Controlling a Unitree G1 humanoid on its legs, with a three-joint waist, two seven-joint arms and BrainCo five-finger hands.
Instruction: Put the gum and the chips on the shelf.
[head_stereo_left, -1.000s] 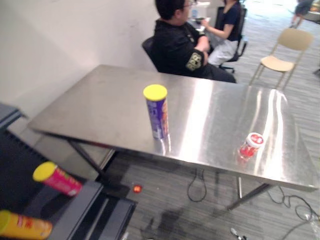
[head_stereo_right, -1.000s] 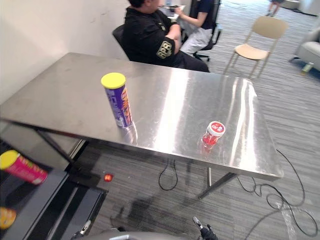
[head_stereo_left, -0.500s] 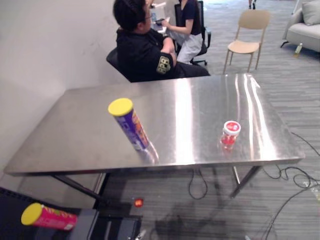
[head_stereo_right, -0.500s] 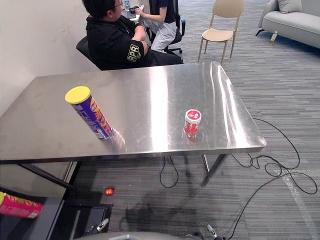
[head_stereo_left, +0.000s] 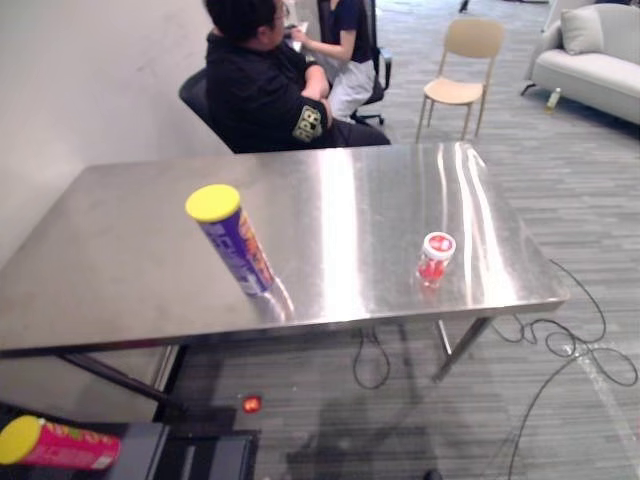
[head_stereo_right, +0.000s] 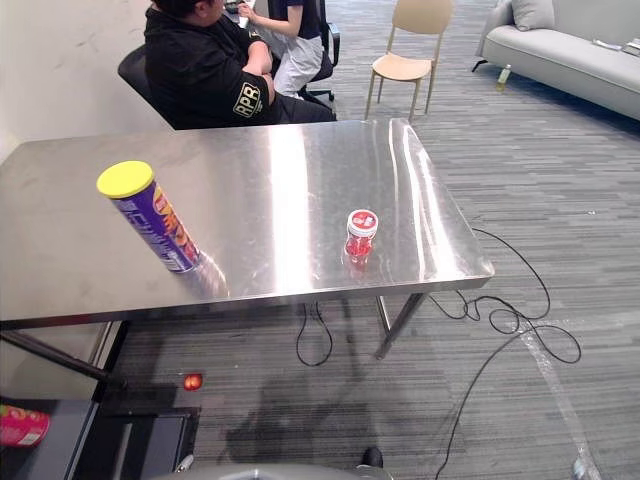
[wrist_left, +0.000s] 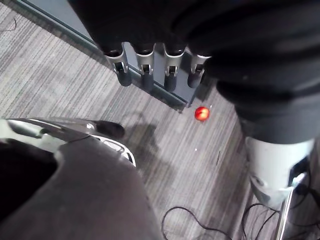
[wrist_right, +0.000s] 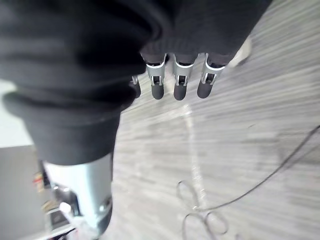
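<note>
A purple chips can (head_stereo_left: 232, 240) with a yellow lid stands on the steel table (head_stereo_left: 110, 270), left of the middle. The red gum jar (head_stereo_left: 434, 258) with a white lid stands near the table's front right corner. The dark shelf (head_stereo_left: 200, 455) lies low at the bottom left, below the table's front edge. My left hand (wrist_left: 145, 75) hangs over the carpet beside the shelf, fingers straight and holding nothing. My right hand (wrist_right: 180, 82) also hangs over the carpet, fingers relaxed and holding nothing. Both hands are far from the can and the jar.
A pink can (head_stereo_left: 55, 445) with a yellow lid lies on the shelf. A person in black (head_stereo_left: 265, 90) sits behind the table, a second person beyond. A beige chair (head_stereo_left: 460, 60) and a sofa (head_stereo_left: 590, 60) stand farther back. Cables (head_stereo_left: 570, 350) loop on the carpet right of the table.
The whole picture has shifted: the camera has swung right. The chips can and the gum jar stay where they were on the table.
</note>
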